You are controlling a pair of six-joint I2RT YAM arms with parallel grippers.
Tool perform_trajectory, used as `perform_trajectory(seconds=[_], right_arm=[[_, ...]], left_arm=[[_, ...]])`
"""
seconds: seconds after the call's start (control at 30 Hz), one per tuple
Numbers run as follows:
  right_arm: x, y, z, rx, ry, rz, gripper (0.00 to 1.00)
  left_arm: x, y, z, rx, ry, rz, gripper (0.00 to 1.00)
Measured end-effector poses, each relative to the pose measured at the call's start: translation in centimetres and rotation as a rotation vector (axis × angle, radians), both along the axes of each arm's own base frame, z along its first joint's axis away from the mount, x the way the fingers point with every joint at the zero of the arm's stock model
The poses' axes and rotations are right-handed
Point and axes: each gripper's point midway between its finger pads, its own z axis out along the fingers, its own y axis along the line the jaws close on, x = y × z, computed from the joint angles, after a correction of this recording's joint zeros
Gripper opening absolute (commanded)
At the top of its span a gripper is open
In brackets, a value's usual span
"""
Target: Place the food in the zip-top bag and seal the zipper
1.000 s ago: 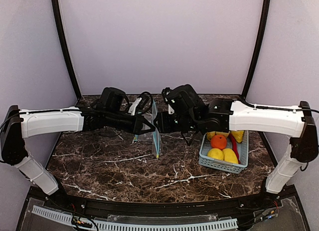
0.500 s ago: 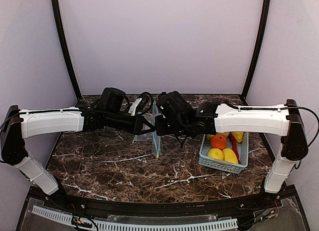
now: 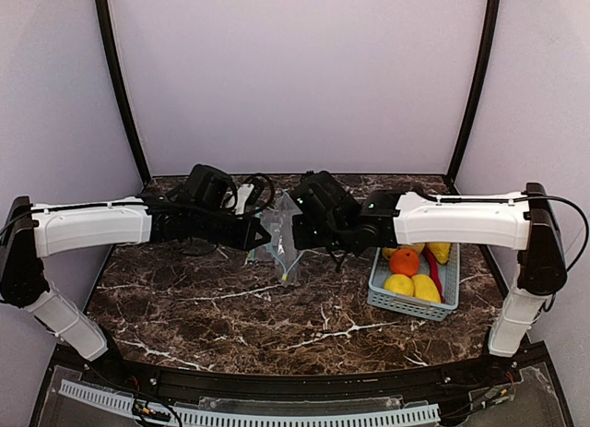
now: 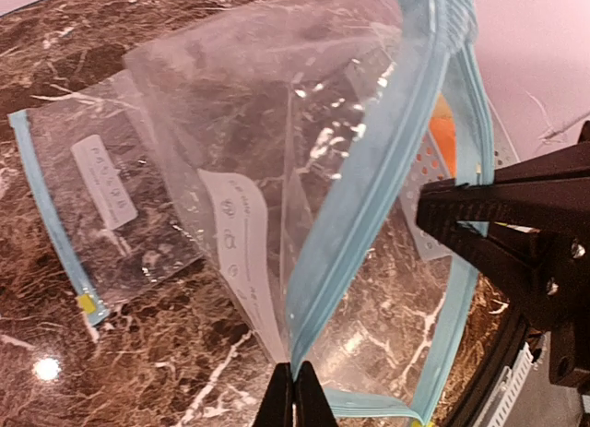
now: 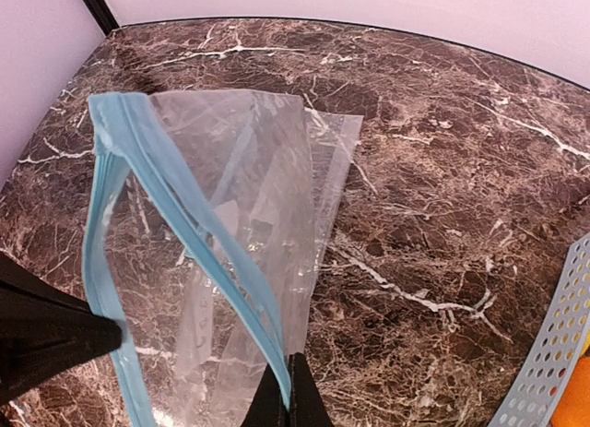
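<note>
Evidently both arms held up a clear plastic zip-top bag (image 4: 277, 141) with a pale blue zipper strip over the middle of the dark marbled table (image 3: 184, 307). The left gripper (image 4: 295, 395) was clenched on one lip of its mouth and the right gripper (image 5: 290, 390) on the opposite lip, so the mouth gaped narrowly. The glossy yellow, orange and red food (image 3: 412, 281) lay in a pale blue slatted basket (image 3: 406, 309) at the right, apart from the bag. With both pinches committed, neither arm seemed free to fetch food. Releasing one lip would likely let the limp film sag shut, and pulling harder could slip the thin strip loose.
</note>
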Motion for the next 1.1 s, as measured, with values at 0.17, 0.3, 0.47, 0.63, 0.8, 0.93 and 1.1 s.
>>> perform_trajectory(seconds=[0.17,0.3,0.47,0.63,0.8,0.93,1.1], right_arm=[[0.1,-0.6,-0.1,-0.012,-0.002,-0.022,0.00],[-0.1,-0.3,0.0,0.001,0.002,-0.018,0.00],[-0.7,0.6,0.3,0.026,0.008,0.009,0.00],[-1.2,1.8,1.2,0.056,-0.001,0.033,0.00],[-1.4,2.4,1.7,0.069,-0.005,0.042,0.00],[-1.5,2.8,1.4,0.067,-0.003,0.048,0.00],[-1.8,3.0,1.3,0.066,-0.002,0.053,0.00]], left_arm=[[1.1,2.0,0.6,0.063,-0.062,0.096,0.01],[1.3,2.3,1.7,0.048,-0.094,0.112,0.13],[0.1,0.9,2.3,-0.037,-0.082,0.036,0.38],[-0.8,-0.5,3.5,-0.119,-0.071,-0.041,0.72],[-1.2,-1.0,3.9,-0.146,-0.069,-0.070,0.87],[-1.1,-0.9,3.7,-0.139,-0.069,-0.069,0.92],[-0.6,-0.6,2.2,-0.090,-0.050,-0.042,0.94]])
